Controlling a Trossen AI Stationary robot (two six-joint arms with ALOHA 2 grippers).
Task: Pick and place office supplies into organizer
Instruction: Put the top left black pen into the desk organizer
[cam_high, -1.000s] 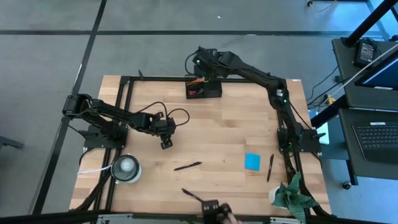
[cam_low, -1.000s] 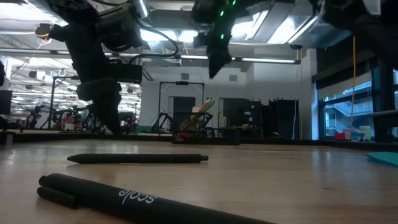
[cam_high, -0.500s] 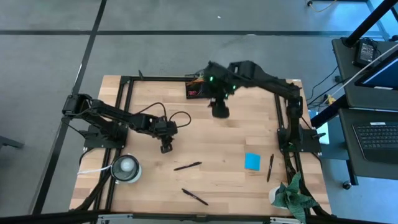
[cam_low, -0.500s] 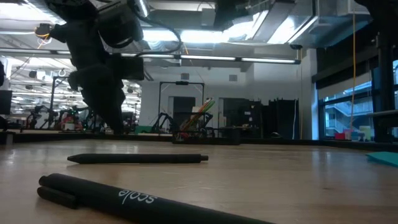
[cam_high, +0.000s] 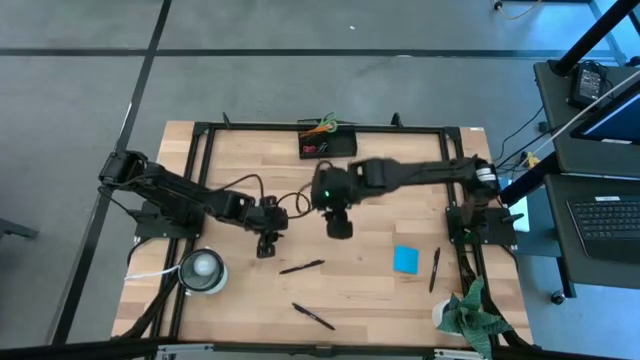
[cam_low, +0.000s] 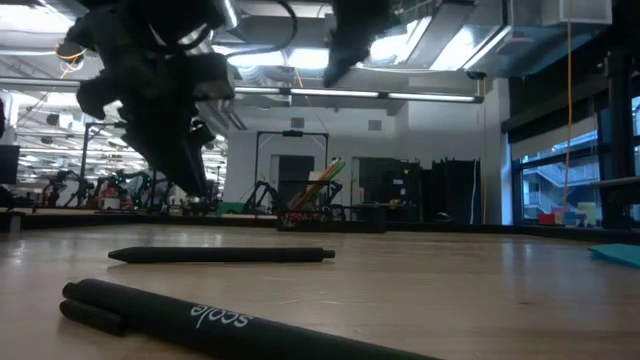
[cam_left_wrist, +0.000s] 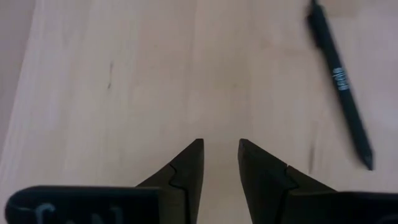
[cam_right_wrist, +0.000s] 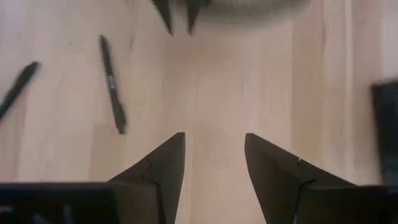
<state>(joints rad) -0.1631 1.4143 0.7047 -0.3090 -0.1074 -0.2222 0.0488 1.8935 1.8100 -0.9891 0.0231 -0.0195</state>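
Note:
The black organizer (cam_high: 328, 146) stands at the table's far edge with pencils and a green handle sticking up out of it (cam_low: 322, 185). Three black pens lie flat on the wood: one in the near middle (cam_high: 301, 267) (cam_low: 220, 255) (cam_left_wrist: 341, 81), one nearer the edge (cam_high: 313, 316) (cam_low: 230, 322), and one at the right (cam_high: 435, 268). The blue note pad (cam_high: 406, 259) lies beside that last pen. My left gripper (cam_high: 265, 247) (cam_left_wrist: 221, 149) hovers open just to the far left of the middle pen. My right gripper (cam_high: 338, 228) (cam_right_wrist: 214, 146) is open over bare wood at mid-table.
A white round roll (cam_high: 203, 268) sits at the near left, and a green plant (cam_high: 470, 310) at the near right corner. A black metal frame (cam_high: 205, 135) runs along the table's edges. The two grippers are close together near mid-table. Bare wood lies between them and the organizer.
My right gripper has swung from above the organizer at the far edge toward the near side and a little left, and now hangs over mid-table near my left gripper. My left gripper has moved a short way toward the near edge, closer to the middle pen.

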